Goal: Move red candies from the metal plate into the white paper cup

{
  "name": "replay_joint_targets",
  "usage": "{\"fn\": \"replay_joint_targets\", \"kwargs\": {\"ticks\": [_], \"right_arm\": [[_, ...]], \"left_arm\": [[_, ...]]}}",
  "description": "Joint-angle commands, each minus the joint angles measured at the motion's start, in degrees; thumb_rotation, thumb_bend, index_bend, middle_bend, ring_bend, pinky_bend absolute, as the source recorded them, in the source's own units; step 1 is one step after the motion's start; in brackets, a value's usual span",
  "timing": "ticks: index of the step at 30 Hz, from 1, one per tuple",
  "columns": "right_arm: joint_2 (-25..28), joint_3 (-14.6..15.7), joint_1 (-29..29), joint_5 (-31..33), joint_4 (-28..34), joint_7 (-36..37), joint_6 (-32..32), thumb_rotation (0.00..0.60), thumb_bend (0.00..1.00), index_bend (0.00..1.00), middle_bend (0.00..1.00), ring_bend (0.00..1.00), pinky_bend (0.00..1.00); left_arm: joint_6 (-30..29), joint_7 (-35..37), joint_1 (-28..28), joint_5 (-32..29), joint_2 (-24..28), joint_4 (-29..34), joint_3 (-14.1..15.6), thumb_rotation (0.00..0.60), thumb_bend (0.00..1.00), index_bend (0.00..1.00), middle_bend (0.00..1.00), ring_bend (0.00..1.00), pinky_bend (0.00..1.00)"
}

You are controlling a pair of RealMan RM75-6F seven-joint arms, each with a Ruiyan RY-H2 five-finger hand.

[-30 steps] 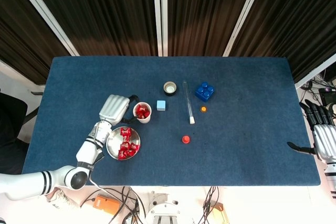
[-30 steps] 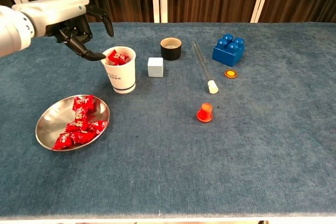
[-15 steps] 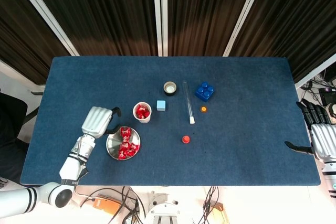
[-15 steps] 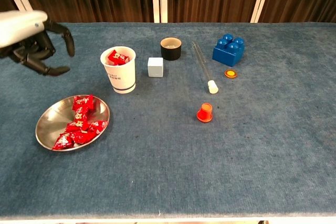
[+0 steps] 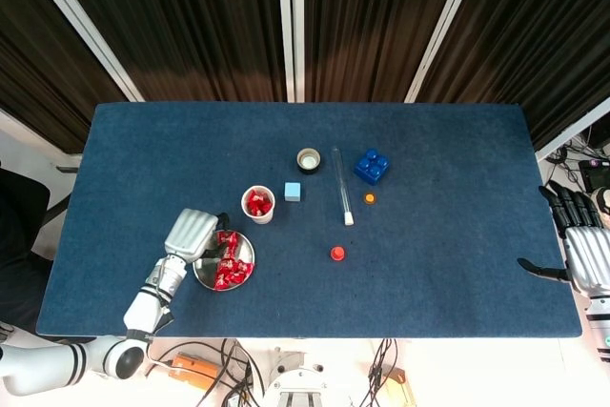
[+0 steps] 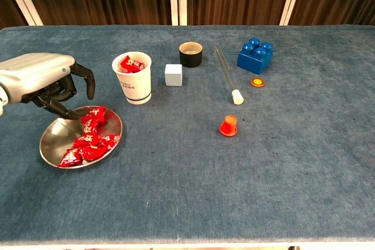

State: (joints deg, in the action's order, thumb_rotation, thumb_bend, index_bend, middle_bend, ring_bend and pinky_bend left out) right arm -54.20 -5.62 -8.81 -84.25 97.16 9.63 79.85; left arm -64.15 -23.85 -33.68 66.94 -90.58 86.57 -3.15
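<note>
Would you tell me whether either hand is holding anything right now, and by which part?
Nothing is held. The left hand hangs over the metal plate, fingers curled but empty; the right hand is open at the table edge.

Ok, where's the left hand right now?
The left hand hovers over the far-left edge of the metal plate in chest view, fingers pointing down toward the red candies, left of the white paper cup.

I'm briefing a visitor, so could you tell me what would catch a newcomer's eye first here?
Probably the red candies heaped on the metal plate at front left, with the left hand poised over its far rim. Just behind stands the white paper cup, already holding candies.
</note>
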Motion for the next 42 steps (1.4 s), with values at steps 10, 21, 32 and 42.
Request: {"fn": "replay_joint_targets", "kwargs": {"ticks": [10,21,32,42], "right_arm": [[0.0,0.0,0.0,0.2,0.2,-0.3,-0.2,0.6,0.06,0.0,0.0,0.0,0.03],[0.0,0.0,-0.1,0.4,-0.1,-0.2,-0.4,0.6,0.06,0.0,0.0,0.0,0.03],[0.0,-0.1,-0.2,0.7,-0.1,-0.3,-0.6,0.6,0.06,0.0,0.0,0.0,0.03],[0.1,-0.1,-0.1,0.7,0.0,-0.2,-0.6,0.6,0.06,0.0,0.0,0.0,0.03]], "left_arm": [[1.4,-1.8,0.1,-1.0,-1.5,-1.5,-0.3,0.6,0.2,0.48,0.91,0.86,0.8],[2.8,-2.7,0.0,-2.3,-2.0,-1.9,-0.9,0.6,0.21,0.48,0.91,0.86,0.8],[5.0,-1.8,-0.6,-3.3,-3.0,-3.5,-1.5,0.6,0.28,0.51,0.91,0.86,0.8],[3.0,1.0,0.5,-1.8,-0.7,-0.8,-2.4,0.6,0.39,0.6,0.91,0.86,0.8]]}}
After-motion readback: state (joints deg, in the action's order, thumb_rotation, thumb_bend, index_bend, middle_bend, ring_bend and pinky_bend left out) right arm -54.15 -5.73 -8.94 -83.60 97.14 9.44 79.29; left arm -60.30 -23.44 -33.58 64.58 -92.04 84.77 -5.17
